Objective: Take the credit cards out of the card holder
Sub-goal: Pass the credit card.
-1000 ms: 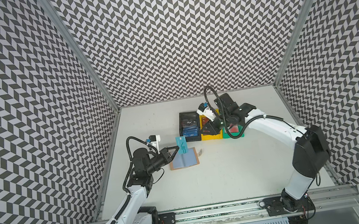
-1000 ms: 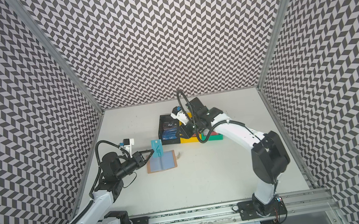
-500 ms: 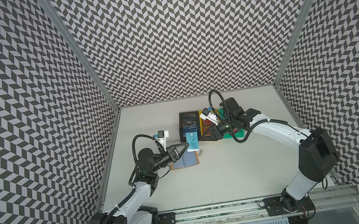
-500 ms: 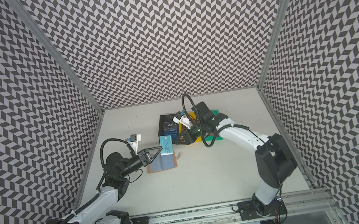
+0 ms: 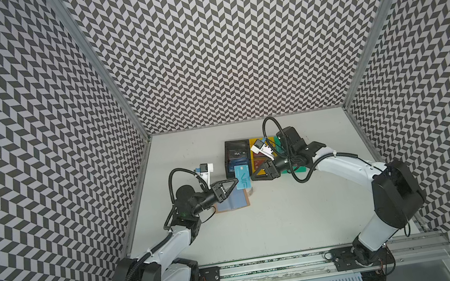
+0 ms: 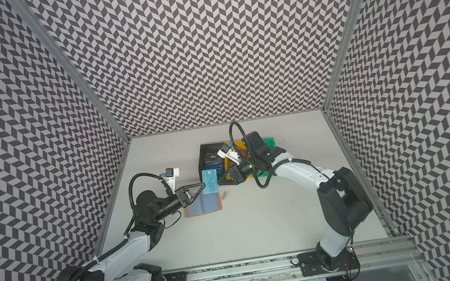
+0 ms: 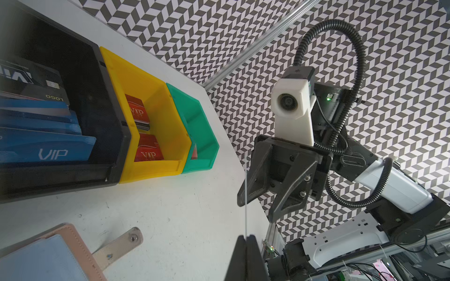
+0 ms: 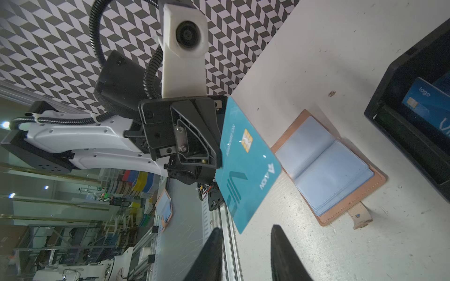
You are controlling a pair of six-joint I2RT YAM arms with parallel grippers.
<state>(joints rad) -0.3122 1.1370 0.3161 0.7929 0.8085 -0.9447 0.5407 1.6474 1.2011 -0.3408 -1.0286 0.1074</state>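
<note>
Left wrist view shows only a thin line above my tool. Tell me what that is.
Observer: It is a teal card marked VIP, edge-on to you. The left tool pinches its side.
Operator: Report the right tool.
Observer: In a top view the right tool is open, with its tips beside the card's free edge, not clamping it.
Operator: Check the card holder.
Observer: The card holder lies open flat on the table, and the sleeves that show look empty.
</note>
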